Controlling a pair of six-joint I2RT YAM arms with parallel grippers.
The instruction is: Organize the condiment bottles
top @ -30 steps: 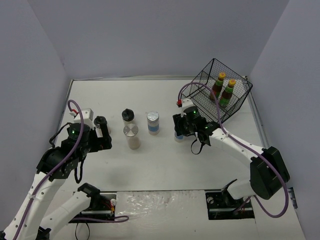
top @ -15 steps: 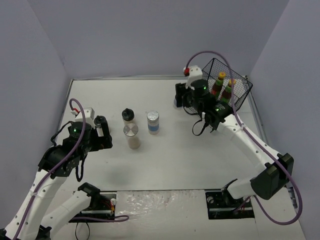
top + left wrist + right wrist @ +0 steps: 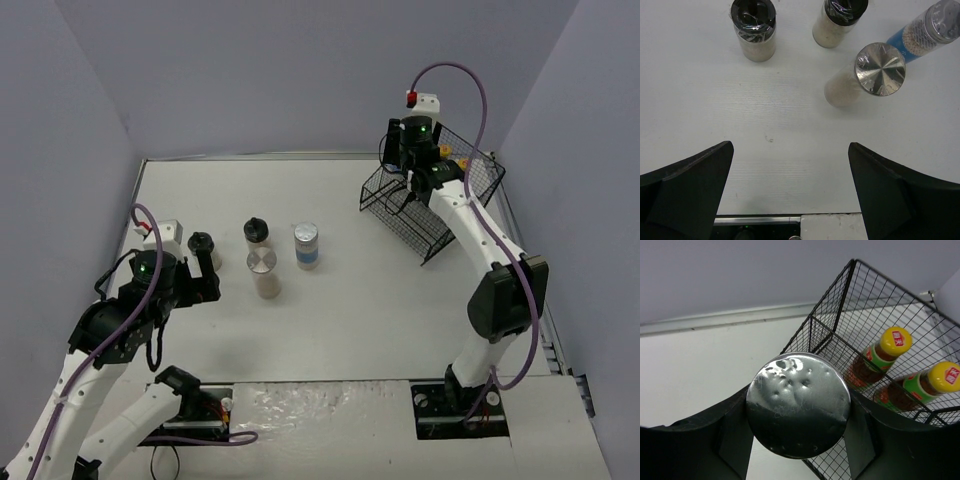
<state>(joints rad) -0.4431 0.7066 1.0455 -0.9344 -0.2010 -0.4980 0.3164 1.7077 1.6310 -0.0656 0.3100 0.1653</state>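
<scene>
My right gripper (image 3: 797, 440) is shut on a silver-lidded jar (image 3: 797, 405) and holds it above the left side of the black wire basket (image 3: 840, 300). Two dark sauce bottles with yellow caps (image 3: 880, 357) (image 3: 922, 387) lie inside the basket. In the top view the right gripper (image 3: 400, 165) is over the basket (image 3: 440, 225). My left gripper (image 3: 790, 185) is open and empty, just near of two black-capped shakers (image 3: 754, 25) (image 3: 840, 15), a silver-lidded jar (image 3: 875, 72) and a blue-labelled jar (image 3: 932, 27). In the top view the left gripper (image 3: 205, 285) sits beside the left shaker (image 3: 201, 243).
The basket stands tilted at the back right, near the right wall. The four containers stand in a cluster at the table's left middle (image 3: 262, 265). Walls close in the table on three sides.
</scene>
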